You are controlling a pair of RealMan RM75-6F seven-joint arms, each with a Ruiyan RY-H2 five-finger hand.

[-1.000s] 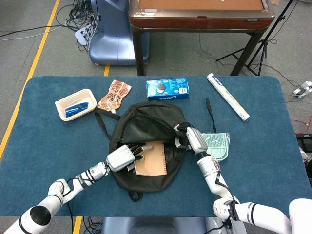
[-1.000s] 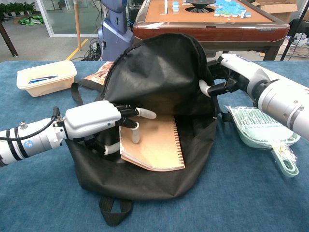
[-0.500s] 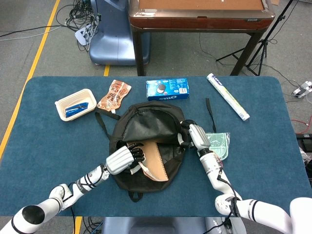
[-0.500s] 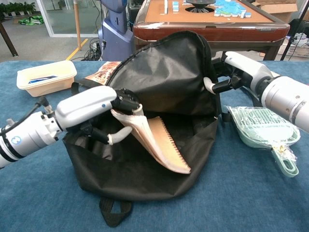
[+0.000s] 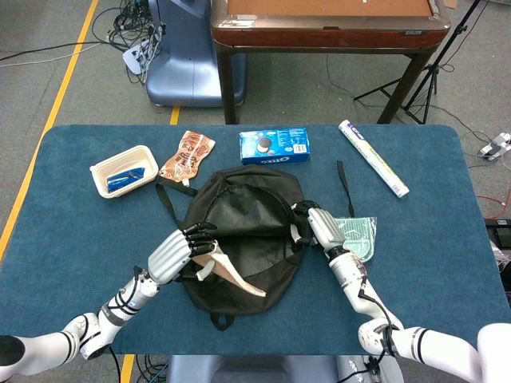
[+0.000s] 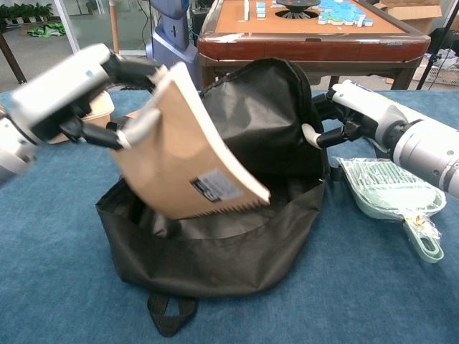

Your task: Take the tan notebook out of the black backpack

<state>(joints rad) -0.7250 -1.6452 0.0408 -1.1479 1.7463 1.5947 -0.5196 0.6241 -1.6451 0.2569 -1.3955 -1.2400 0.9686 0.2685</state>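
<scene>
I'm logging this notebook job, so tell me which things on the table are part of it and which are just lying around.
In the job: tan notebook, black backpack, left hand, right hand.

Lying about: Oreo box, snack pouch, white tray, rolled tube, green dustpan.

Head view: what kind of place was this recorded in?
Probably an indoor lab or workshop space, not a home. Cables and a power strip lie loose on the grey floor, a yellow line is marked across it, and a tripod stands beside the wooden table behind the blue-covered table.

Grey floor (image 5: 64,88) with yellow lines (image 5: 68,76), a wooden table (image 5: 327,24) beyond the blue tabletop (image 5: 447,263).
</scene>
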